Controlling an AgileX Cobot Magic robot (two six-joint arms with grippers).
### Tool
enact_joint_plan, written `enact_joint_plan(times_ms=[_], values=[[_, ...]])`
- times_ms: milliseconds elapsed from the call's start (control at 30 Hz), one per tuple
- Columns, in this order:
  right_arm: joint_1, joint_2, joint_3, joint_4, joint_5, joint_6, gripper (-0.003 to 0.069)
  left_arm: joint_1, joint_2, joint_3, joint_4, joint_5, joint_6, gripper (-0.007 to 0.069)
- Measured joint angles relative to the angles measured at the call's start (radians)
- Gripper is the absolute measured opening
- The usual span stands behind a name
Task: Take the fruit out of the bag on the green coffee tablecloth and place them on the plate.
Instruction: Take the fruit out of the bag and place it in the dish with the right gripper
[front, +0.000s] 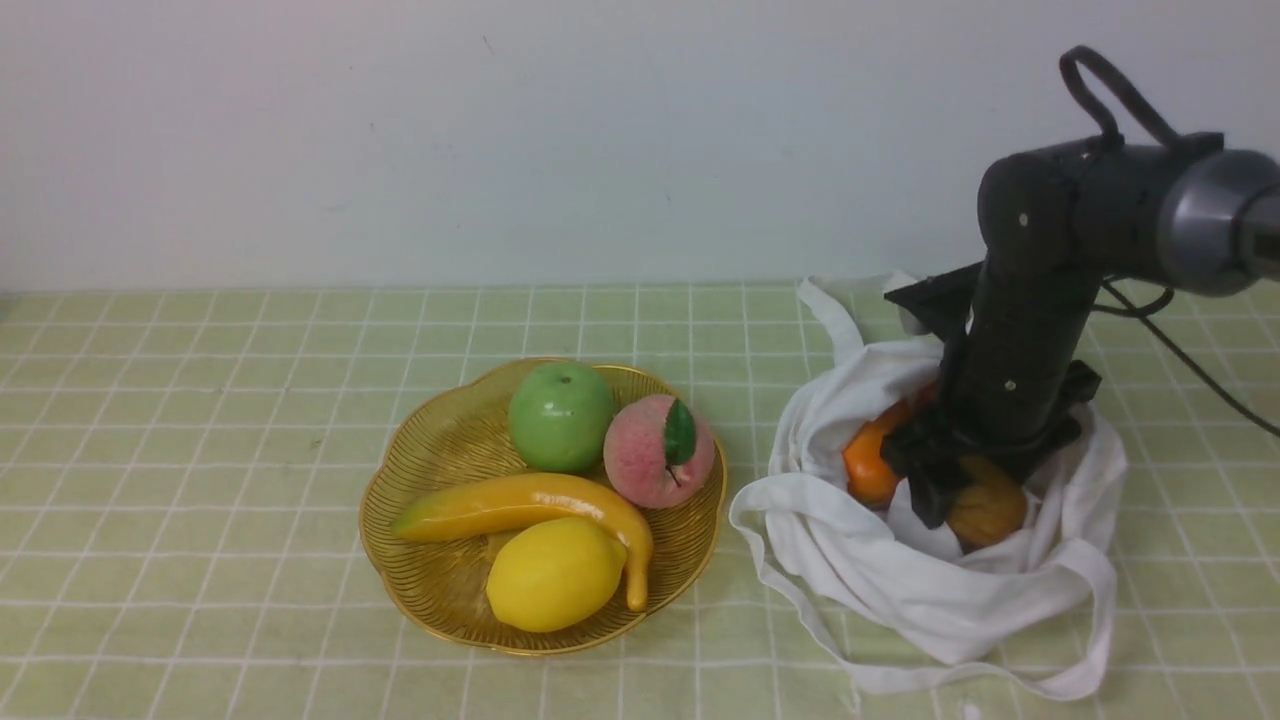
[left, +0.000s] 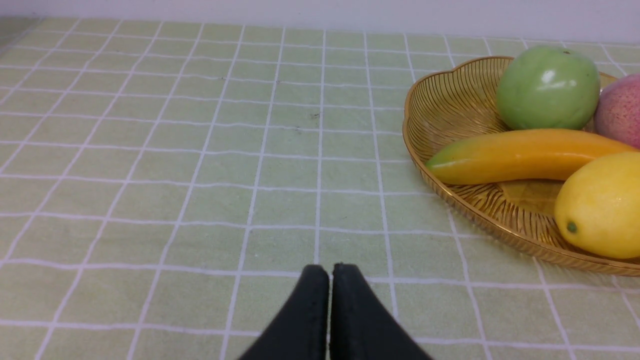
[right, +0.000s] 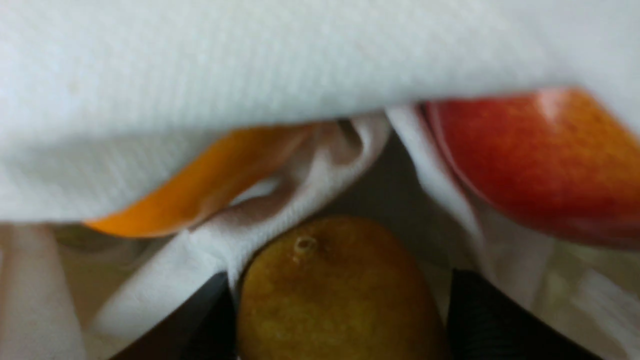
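1. The right gripper (right: 340, 320) is down inside the bag (front: 930, 580). Its jaws are open around the kiwi (front: 992, 512), one black finger (right: 200, 320) to each side.
2. The kiwi's long axis lies roughly flat between the fingers, with its dimpled end visible to the wrist camera. It sits on the bag's near-right side.
3. The orange fruit (front: 868, 465) is on the bag's left side. What shows of it slants from near-left to far-right, and the rest is hidden by cloth and arm.
4. The red apple (right: 540, 160) only shows up in the right wrist view, half under a white fold, so I can't tell which way it's facing.
5. The bag is slumped open on the green coffee tablecloth (front: 200, 450), just right of the plate (front: 400, 470), with its straps trailing toward the near side.
6. The plate holds a green apple (front: 560, 415), a peach (front: 655, 455), a lemon (front: 553, 575) and a banana (front: 520, 505) lying left to right.
7. The left gripper (left: 330, 272) has its fingertips pinched together on nothing, over bare cloth left of the plate.
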Motion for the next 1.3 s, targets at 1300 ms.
enact_joint_plan(times_ms=[1300], values=[[0.000,0.006,-0.047,-0.098,0.016,0.041,0.0390,0.000,0.000,0.000,0.000,0.000,0.000,-0.0008]])
